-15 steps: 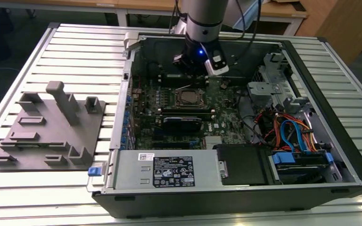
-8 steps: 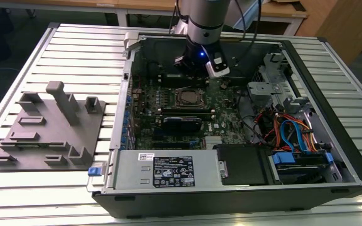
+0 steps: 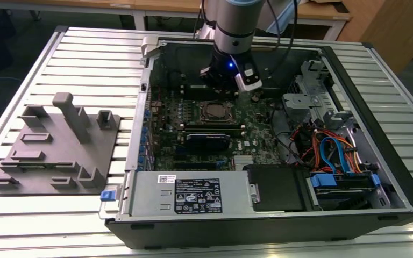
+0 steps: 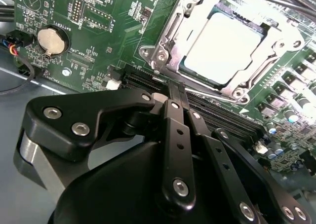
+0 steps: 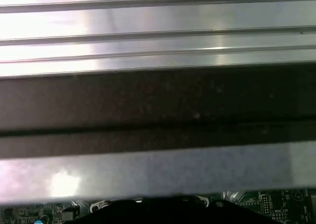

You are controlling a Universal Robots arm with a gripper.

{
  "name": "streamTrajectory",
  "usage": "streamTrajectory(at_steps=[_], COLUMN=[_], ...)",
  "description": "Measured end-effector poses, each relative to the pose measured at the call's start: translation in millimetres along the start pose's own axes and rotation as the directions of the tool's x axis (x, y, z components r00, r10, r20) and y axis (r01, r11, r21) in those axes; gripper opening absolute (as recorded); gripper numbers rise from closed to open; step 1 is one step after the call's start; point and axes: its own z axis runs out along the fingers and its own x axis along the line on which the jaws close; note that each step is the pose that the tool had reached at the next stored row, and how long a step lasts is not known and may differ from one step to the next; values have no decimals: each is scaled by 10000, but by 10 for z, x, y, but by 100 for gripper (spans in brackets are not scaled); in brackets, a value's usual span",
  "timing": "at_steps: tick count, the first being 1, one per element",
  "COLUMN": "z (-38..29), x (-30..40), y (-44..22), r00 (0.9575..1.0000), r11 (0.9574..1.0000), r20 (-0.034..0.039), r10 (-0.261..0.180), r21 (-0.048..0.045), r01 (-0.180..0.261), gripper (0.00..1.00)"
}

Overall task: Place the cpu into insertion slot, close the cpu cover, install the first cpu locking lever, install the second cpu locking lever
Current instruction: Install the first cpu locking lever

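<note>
The cpu (image 4: 224, 45) lies flat in its socket on the green motherboard, its pale silver top facing up. The cpu cover (image 4: 170, 39), a silver metal frame, lies down around it, with the chip showing through its window. In the exterior view the socket with the cpu (image 3: 212, 111) sits mid-board inside the open computer case. My gripper (image 4: 176, 88) hovers just beside the socket's edge, over the black memory slots, its two narrow black fingers (image 4: 171, 103) pressed together with nothing between them. Seen from outside, the gripper (image 3: 219, 86) hangs just behind the socket.
The case wall (image 3: 149, 102) rings the board. A grey fixture plate (image 3: 56, 145) with upright posts lies on the slatted table at the exterior view's left. The power supply (image 3: 185, 196) and blue cables (image 3: 335, 153) fill the case's near side. A coin battery (image 4: 52, 40) sits on the board.
</note>
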Motion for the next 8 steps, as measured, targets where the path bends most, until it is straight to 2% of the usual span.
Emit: streamTrajectory(at_steps=[8], z=[34], x=[-7], y=[-4], r00=[10000], r11=[10000], r20=[-4], r10=[1], r21=[2], r01=[-1], gripper=[10])
